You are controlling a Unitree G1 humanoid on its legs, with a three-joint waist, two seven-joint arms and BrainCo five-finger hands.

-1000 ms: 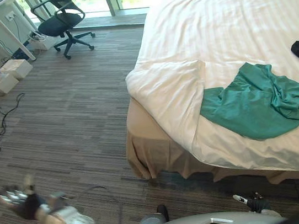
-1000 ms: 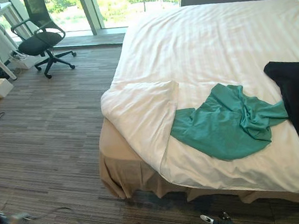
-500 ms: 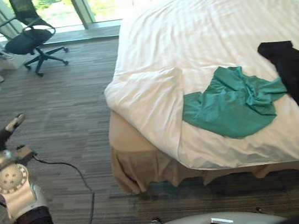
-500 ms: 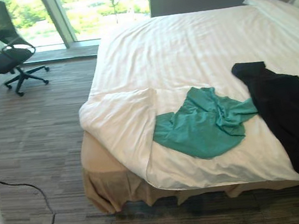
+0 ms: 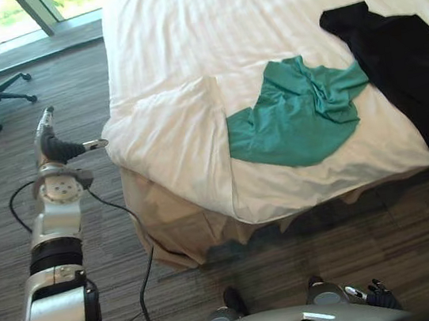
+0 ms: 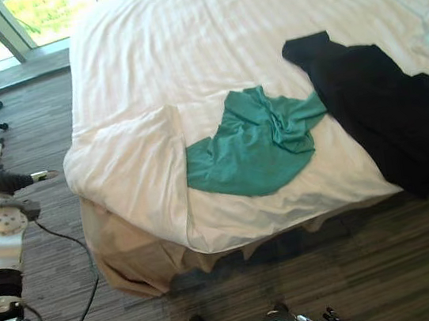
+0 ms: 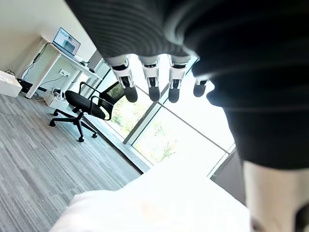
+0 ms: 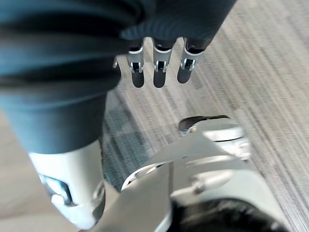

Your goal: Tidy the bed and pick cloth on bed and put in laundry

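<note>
The bed point(image 5: 179, 22) carries a black cloth point(image 5: 408, 61) at its right side and a crumpled green cloth point(image 5: 296, 113) just beside it, near the foot edge. The left hand point(image 5: 57, 147) is beside the bed's corner, fingers straight and empty. The right hand point(image 8: 158, 58) hangs relaxed over the floor point(image 8: 251, 58), holding nothing.

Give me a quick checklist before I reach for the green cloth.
1. Left hand empty and open: ok.
2. Right hand empty and open, low over the floor: ok.
3. Green cloth uncovered on the bed: ok.
4. Green cloth apart from the black cloth: not ok, they meet at one tip.
5. Left hand over the green cloth: not ok, it is beside the bed's corner, above the floor.
6. Duvet flat: not ok, its corner is folded back.
</note>
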